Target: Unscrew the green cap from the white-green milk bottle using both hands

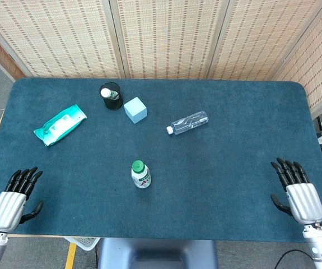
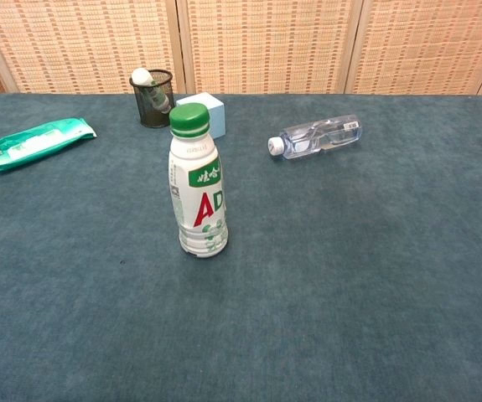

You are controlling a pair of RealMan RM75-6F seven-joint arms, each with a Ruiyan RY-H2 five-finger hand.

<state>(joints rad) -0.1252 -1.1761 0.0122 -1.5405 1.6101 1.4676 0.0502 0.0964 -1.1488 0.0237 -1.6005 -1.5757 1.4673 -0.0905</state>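
head view: milk bottle (image 1: 141,174) (upright) mid-table

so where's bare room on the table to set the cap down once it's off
Bare cloth lies on both sides of the milk bottle, out to the left hand and right hand, and along the near edge. The far side is crowded: wipes packet, mesh cup, blue cube, clear bottle.
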